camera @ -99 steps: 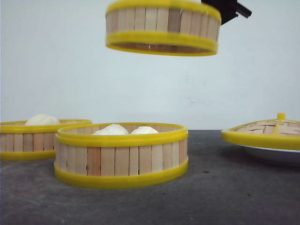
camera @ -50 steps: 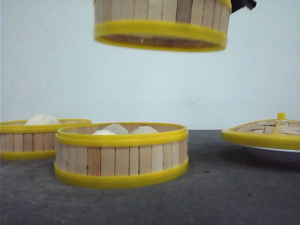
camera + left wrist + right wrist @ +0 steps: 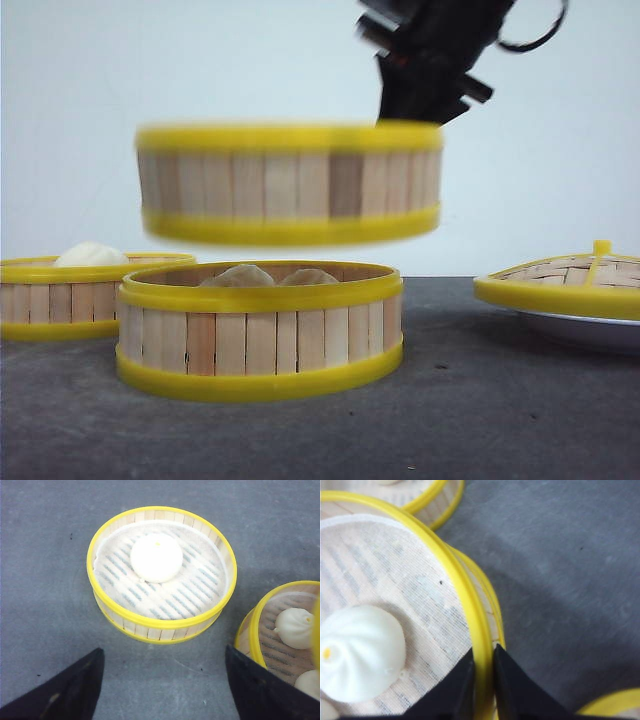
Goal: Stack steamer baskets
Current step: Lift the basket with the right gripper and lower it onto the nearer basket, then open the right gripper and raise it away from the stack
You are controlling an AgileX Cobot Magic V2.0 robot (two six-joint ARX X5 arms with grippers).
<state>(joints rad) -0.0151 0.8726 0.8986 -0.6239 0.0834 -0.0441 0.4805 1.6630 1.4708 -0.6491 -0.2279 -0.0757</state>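
We are lowering one basket onto another; nothing is stacked yet.

On the grey table (image 3: 500, 420), we are holding the carried basket (image 3: 290, 185) in the air just above the middle basket (image 3: 260, 335), not touching it; the third basket (image 3: 161, 572) is waiting just beside it, and the lid (image 3: 565, 280) is resting on a plate (image 3: 585, 330) well apart. So two stackings and perhaps the lid remain, we judge. Our right gripper (image 3: 482, 672) is pinching the carried basket's rim, narrow; our left gripper (image 3: 162, 680) is hanging wide and empty. Inside: at least two buns in the carried basket, one in the third, at least two in the middle one.
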